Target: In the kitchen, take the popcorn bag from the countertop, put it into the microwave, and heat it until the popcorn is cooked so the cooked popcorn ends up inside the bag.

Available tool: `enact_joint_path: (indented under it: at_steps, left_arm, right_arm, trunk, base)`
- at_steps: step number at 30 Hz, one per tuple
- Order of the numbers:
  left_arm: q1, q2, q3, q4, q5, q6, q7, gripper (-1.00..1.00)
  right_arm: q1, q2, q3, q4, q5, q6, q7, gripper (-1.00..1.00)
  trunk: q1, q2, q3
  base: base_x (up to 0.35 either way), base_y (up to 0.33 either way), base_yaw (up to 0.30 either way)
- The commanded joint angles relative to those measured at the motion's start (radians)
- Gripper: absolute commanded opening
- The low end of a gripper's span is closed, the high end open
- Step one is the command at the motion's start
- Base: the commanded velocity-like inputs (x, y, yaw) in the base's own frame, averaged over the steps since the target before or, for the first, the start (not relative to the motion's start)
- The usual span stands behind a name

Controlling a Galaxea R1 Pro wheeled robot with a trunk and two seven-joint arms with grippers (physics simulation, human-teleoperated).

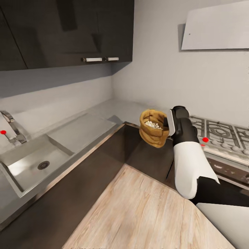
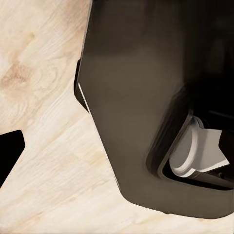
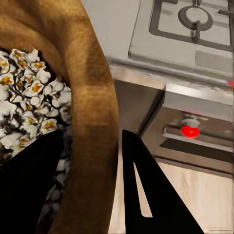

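Popcorn [image 3: 27, 92] fills the brown bag [image 1: 153, 128], held in the air at the stove's [image 1: 221, 133] nine o'clock. The right gripper [image 3: 92, 175] pinches its rim; its lower part is cut off.

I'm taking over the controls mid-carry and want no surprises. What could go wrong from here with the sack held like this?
1. The right gripper pinches only the rim of the sack, one finger inside and one outside, so the soft wall could slip out.
2. The sack hangs in the air, past the edge of the countertop and over the wooden floor; a drop would scatter the popcorn.
3. Its mouth is open and full, so a tilt may spill pieces.
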Motion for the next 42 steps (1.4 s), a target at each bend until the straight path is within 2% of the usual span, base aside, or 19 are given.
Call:
enact_joint_path:
  at_steps: [1,3,7,14,18,22,26,32,42]
  left_arm:
    - [0.0,0.0,0.003,-0.002,0.003,0.0,0.002,1.0]
    - [0.0,0.0,0.003,-0.002,0.003,0.0,0.002,1.0]
    - [0.0,0.0,0.003,-0.003,0.003,0.0,0.002,1.0]
    - [0.0,0.001,0.003,-0.003,0.004,0.0,0.002,1.0]
    - [0.0,0.001,0.003,-0.003,0.004,0.0,0.002,1.0]
    - [0.0,0.001,0.004,-0.003,0.004,0.0,0.002,1.0]
    - [0.0,0.001,0.004,-0.003,0.004,0.0,0.002,1.0]
    - [0.0,0.001,0.004,-0.004,0.004,0.0,0.002,1.0]
    - [0.0,0.001,0.006,-0.005,0.006,0.0,0.003,1.0]
  right_arm:
    - [0.0,0.001,-0.003,0.02,0.011,0.005,0.004,-1.0]
    - [0.004,0.001,-0.004,0.085,0.012,0.005,0.004,-1.0]
    - [0.016,0.001,-0.006,0.125,0.014,0.005,0.003,-1.0]
    - [0.113,0.001,-0.007,0.114,0.015,0.005,0.005,-1.0]
    - [0.143,0.001,-0.008,0.112,0.013,0.005,0.008,-1.0]
    - [0.188,0.001,-0.008,0.11,0.013,0.005,0.05,-1.0]
    - [0.196,0.001,-0.008,0.11,0.013,0.005,0.078,-1.0]
    - [0.197,0.001,-0.008,0.11,0.014,-0.048,0.083,-1.0]
    - [0.197,0.001,-0.008,0.111,0.013,-0.048,0.083,-1.0]
  trunk:
    - [0.0,-0.001,-0.001]
    - [0.0,-0.001,0.001]
    - [0.0,-0.001,0.007]
    - [0.0,-0.001,0.018]
    - [0.0,-0.001,0.025]
    - [0.0,-0.001,0.031]
    - [0.0,-0.001,0.037]
    - [0.0,-0.001,0.046]
    - [0.0,-0.001,0.061]
  base:
    - [-0.047,0.0,0.0]
    - [-0.015,0.0,0.0]
    - [-0.003,0.0,-0.019]
    - [0.0,0.0,-0.096]
    - [0.0,0.0,-0.123]
    - [0.0,0.0,-0.135]
    - [0.0,0.0,-0.138]
    - [0.0,0.0,-0.145]
    - [0.0,0.0,-0.153]
